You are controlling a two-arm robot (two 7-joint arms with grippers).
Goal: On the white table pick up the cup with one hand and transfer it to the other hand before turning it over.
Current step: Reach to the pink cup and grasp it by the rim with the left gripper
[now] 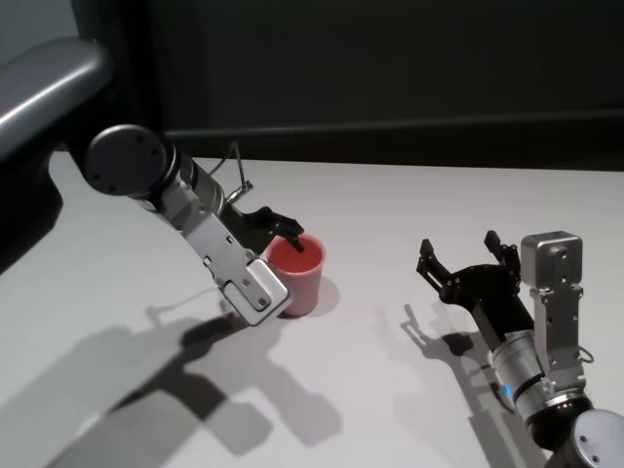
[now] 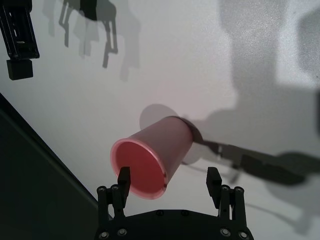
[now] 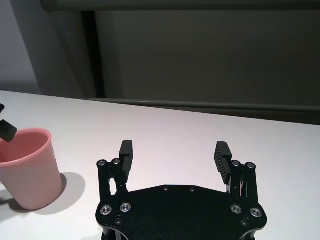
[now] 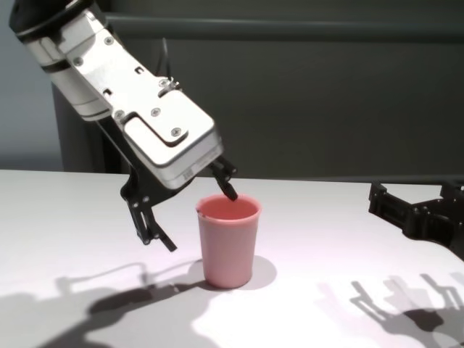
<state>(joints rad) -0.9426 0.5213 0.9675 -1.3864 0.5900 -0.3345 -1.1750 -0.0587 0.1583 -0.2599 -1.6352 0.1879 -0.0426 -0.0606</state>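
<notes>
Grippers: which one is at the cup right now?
The left gripper, on the silver-wristed arm: its open jaws straddle the upright pink cup's rim, one fingertip over the mouth. The right gripper hangs open, well clear to the cup's right.

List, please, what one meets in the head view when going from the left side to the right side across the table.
Left arm's silver wrist → left gripper, open, at the rim of the cup → pink cup, upright on the white table → right gripper, open and empty → right arm's grey box.

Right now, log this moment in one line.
cup: upright on white table | left gripper: open, straddling rim | right gripper: open, apart, idle
</notes>
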